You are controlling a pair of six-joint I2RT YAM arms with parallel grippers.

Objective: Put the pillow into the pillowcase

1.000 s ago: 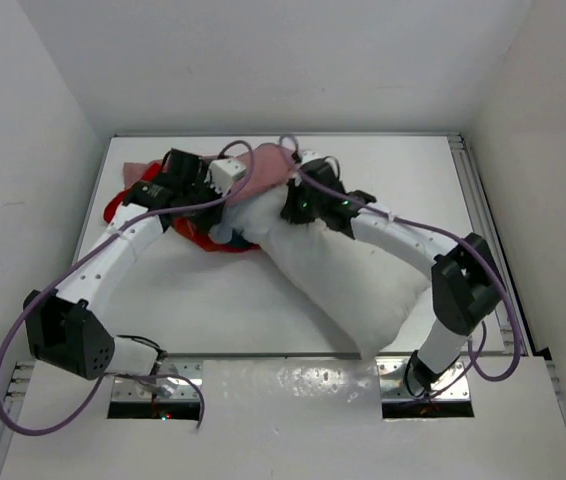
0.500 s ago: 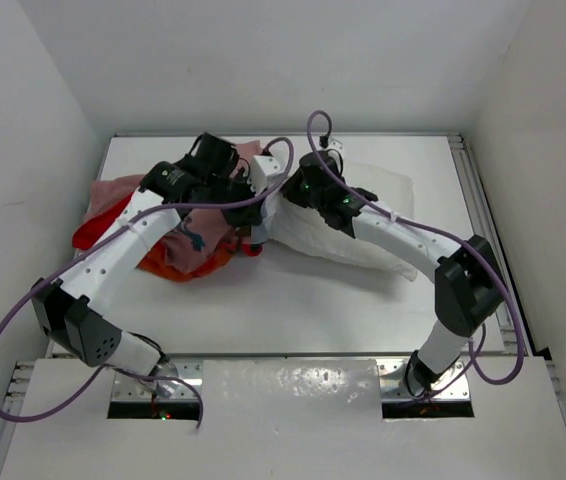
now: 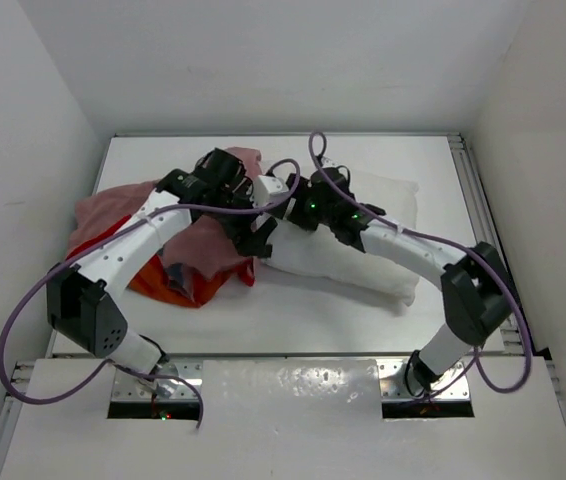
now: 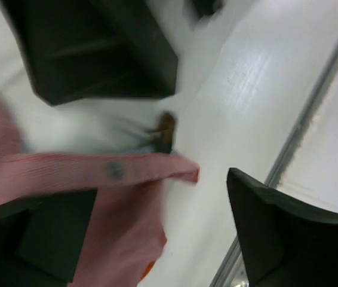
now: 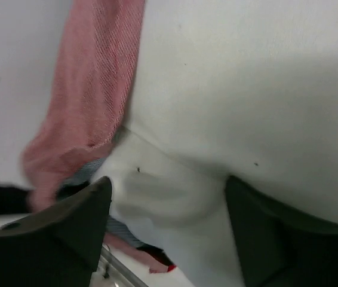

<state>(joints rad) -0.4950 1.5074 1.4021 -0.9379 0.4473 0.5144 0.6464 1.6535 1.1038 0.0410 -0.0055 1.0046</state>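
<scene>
One white pillow (image 3: 331,266) lies across the right half of the table (image 3: 313,322), its long side running from the far right toward the middle. Its left end meets the pillowcase (image 3: 198,250). That is a crumpled heap on the left, pale pink on top and red-orange along its near edge. From above, nearly all of the pillow shows bare, outside the cloth.

In the right wrist view, pink pillowcase cloth (image 5: 97,78) lies along the side of the pillow (image 5: 246,89). The right gripper (image 5: 168,191) has its jaws partly apart and still opening, with pillow between them but not pressed on both sides, so it does not have hold of the pillow. From above, this gripper (image 3: 294,199) sits at the pillow's far left end.

The left gripper (image 3: 255,238) hangs just beside it, over the seam where the two things meet. Its own view is blurred. The left gripper (image 4: 157,203) stands wide apart, and a strip of pink pillowcase (image 4: 97,170) crosses over one finger (image 4: 37,239). The strip ends short of the other, so nothing is pinched.

Both arms arch in from the near edge, trailing purple cables (image 3: 23,330).
</scene>
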